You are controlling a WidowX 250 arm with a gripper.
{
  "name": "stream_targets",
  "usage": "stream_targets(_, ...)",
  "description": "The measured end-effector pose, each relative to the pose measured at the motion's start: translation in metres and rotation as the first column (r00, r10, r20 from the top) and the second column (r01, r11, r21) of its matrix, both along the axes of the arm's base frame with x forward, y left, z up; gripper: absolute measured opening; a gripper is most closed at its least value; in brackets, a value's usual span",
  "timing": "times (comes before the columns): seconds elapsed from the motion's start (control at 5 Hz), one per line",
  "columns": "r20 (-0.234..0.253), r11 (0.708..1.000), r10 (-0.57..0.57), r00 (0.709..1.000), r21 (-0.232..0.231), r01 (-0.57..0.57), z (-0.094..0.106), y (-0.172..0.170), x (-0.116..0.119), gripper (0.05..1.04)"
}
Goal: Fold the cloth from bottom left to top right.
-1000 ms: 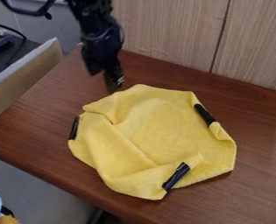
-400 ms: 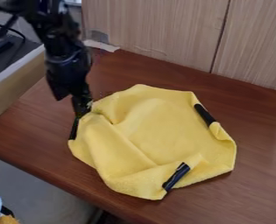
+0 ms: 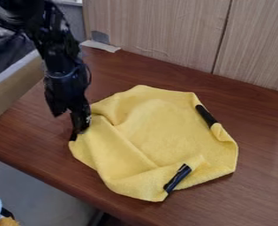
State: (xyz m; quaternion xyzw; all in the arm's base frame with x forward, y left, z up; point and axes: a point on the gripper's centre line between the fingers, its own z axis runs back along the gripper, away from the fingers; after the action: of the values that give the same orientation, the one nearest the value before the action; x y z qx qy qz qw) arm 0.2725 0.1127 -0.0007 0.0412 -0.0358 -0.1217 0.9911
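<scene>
The black gripper [image 3: 79,131] hangs at the left edge of the yellow cloth [image 3: 159,128], low over the black patch on the cloth's left side and covering most of it. The cloth lies rumpled on the brown table, with a diagonal ridge running down its left part and a corner turned over near the front. More black patches show on the cloth, one at its front corner and one at its upper right edge. Whether the gripper holds any cloth cannot be made out.
The brown table [image 3: 260,132] meets a wood-grained wall panel [image 3: 164,31] at the back. A cardboard-coloured box edge [image 3: 14,92] stands along the left. The table's front edge runs diagonally across the lower left, and coloured items lie below it.
The gripper has moved left and toward the front, from behind the cloth down to its left edge. The cloth has kept its shape and place.
</scene>
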Motion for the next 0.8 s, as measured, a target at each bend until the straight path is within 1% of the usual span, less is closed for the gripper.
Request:
stream_targets(0.2, -0.039, 0.998, 0.065, 0.997, -0.004, -0.065, -0.011, 0.004, -0.004, 0.967)
stream_targets(0.4, -0.054, 0.995, 0.097, 0.994, 0.011, -0.097, -0.014, 0.008, -0.003, 0.707)
stream_targets(0.6, -0.061, 0.996, 0.093, 0.994, 0.019, -0.092, -0.014, 0.009, -0.002, 0.441)
stream_targets(0.8, -0.054, 0.993, 0.114, 0.992, 0.022, -0.113, -0.012, 0.015, 0.003, 0.221)
